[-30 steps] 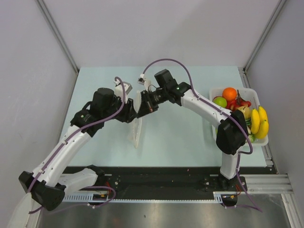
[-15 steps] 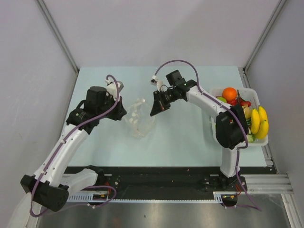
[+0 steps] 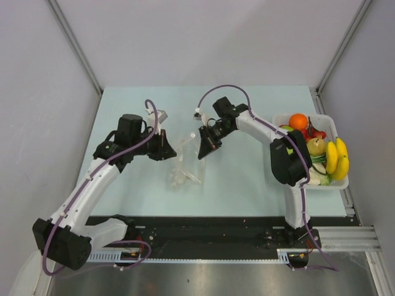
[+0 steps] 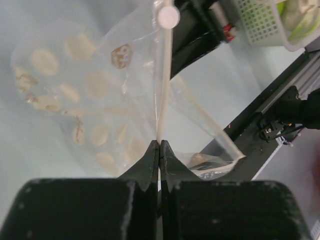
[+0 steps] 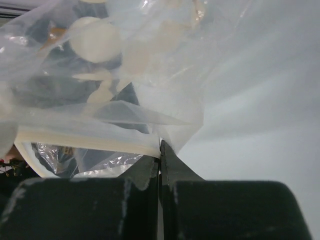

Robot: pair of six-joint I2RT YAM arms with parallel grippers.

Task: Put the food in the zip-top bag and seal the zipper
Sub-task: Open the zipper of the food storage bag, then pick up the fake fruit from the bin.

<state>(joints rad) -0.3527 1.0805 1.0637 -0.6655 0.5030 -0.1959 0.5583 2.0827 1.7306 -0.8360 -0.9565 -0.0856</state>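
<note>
The clear zip-top bag (image 3: 183,161) with pale dots hangs between my two grippers above the table's middle. My left gripper (image 3: 169,150) is shut on the bag's white zipper strip (image 4: 163,85), which runs straight away from its jaws in the left wrist view. My right gripper (image 3: 203,150) is shut on the opposite end of the mouth, where the white strip (image 5: 90,139) meets its jaws. The bag (image 5: 125,65) looks empty. The food sits in the basket at the right: an orange (image 3: 298,121), a green apple (image 3: 287,130), bananas (image 3: 337,158) and red pieces (image 3: 310,134).
The white slotted basket (image 3: 331,120) stands at the table's right edge, beside the right arm's base link; it also shows in the left wrist view (image 4: 260,22). The black rail (image 3: 203,237) runs along the near edge. Grey walls close the left, back and right.
Both grippers spread apart with the bag, then came slightly closer; the bag turned from an edge-on strip to hanging slack between them. The left arm swung left and back, the right arm drew toward its base.
</note>
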